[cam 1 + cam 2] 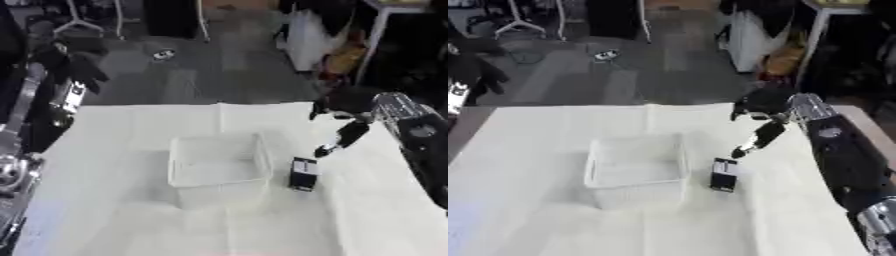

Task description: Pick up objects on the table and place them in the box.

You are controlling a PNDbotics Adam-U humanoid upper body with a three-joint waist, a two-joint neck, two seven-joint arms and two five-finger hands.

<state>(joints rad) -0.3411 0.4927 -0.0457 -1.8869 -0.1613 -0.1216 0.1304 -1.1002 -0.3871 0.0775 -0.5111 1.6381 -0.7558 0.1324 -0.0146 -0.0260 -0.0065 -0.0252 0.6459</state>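
White plastic forms the open-topped rectangular box point(219, 167) at mid-frame, and a small dark rectangular block point(304, 173) stands just right of its wall. Beyond the block, the right hand point(756, 139) hangs released, fingers extended down toward it, likely lining up a grasp. The left hand point(77, 62) hangs idle at upper left; I cannot tell its fingers' state.

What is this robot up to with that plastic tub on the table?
It is tidying things into the white box in the middle of the white-covered table. Its right hand reaches down toward a small dark object standing just right of the box, one finger stretched out close above it but not touching. The box looks empty so far. Its left hand hangs off the table's far left edge.
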